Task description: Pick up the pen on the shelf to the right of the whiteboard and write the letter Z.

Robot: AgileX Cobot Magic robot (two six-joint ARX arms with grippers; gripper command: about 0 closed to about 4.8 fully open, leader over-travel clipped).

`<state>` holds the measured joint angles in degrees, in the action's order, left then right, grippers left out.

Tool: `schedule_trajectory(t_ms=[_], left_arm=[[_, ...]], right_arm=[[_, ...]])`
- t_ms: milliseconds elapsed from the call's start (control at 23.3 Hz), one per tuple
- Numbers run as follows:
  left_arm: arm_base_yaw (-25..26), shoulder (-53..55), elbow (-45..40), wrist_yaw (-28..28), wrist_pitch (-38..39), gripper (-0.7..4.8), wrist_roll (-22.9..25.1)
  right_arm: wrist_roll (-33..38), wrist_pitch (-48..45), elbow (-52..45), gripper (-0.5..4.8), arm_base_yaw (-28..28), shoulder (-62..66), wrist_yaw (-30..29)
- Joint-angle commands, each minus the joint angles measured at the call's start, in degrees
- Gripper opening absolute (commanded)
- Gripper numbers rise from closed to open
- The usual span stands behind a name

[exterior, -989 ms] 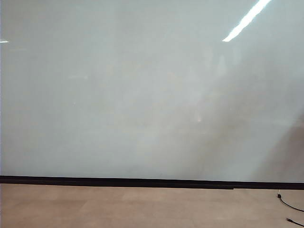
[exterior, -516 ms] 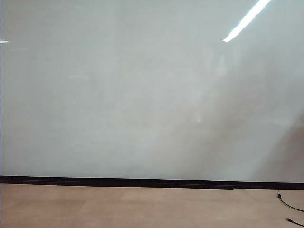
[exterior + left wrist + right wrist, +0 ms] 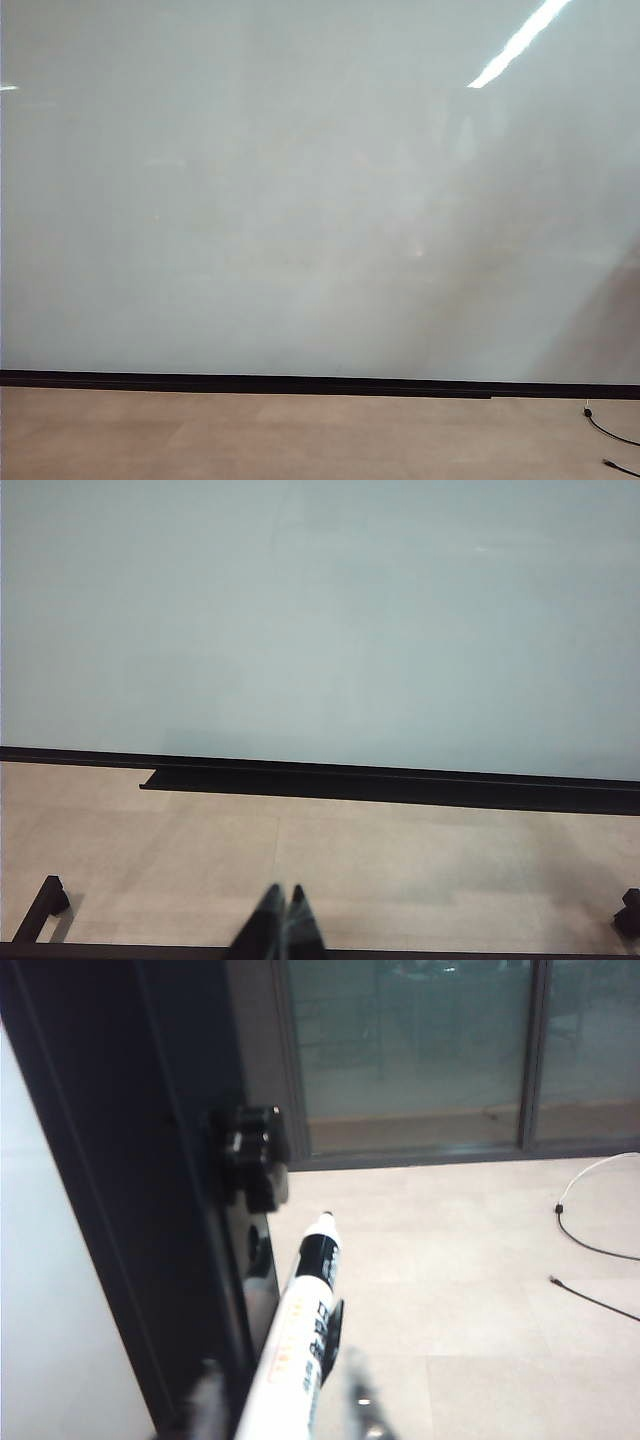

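Whiteboard [image 3: 300,200]: huge glossy pale grey, black strip along its lower edge, blank, above tan floor [image 3: 300,440]. Pen [image 3: 300,1335]: slim white barrel, black band, pale tip, beside the board's dark edge, between right gripper [image 3: 285,1410] jaws; grip unclear. Left gripper [image 3: 283,920] jaws closed, low over floor.

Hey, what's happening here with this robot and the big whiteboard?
The right gripper is off beside the whiteboard's dark frame with the pen between its blurred fingers; whether they are clamped on it yet is unclear. The left gripper sits low in front of the board, fingertips together, holding nothing. The board looks blank, so no Z is written, and neither arm shows in the exterior view.
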<state>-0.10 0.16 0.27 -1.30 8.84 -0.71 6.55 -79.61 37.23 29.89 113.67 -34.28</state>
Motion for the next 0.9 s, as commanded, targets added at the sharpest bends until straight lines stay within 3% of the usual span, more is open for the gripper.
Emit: schedule_trajectory(t_ms=[43, 387, 645, 731, 903], left_arm=[[-0.02, 0.02, 0.11, 0.00, -0.31, -0.05, 0.26], [-0.02, 0.02, 0.11, -0.02, -0.31, -0.04, 0.26], [-0.02, 0.02, 0.11, 0.00, -0.31, -0.04, 0.26], [-0.02, 0.02, 0.11, 0.00, -0.31, -0.05, 0.26], [-0.02, 0.02, 0.11, 0.00, -0.31, -0.04, 0.26]], right_arm=[[0.68, -1.33, 0.11, -0.19, 0.11, -0.07, -0.46], [0.74, -1.57, 0.11, -0.05, 0.50, -3.32, 0.96], [4.07, -1.55, 0.02, -0.05, 1.36, -5.20, 8.87], [4.31, -1.55, -1.44, -0.05, 1.40, -6.45, 15.30], [4.33, -1.55, -7.13, -0.05, 0.24, -13.35, 20.15]])
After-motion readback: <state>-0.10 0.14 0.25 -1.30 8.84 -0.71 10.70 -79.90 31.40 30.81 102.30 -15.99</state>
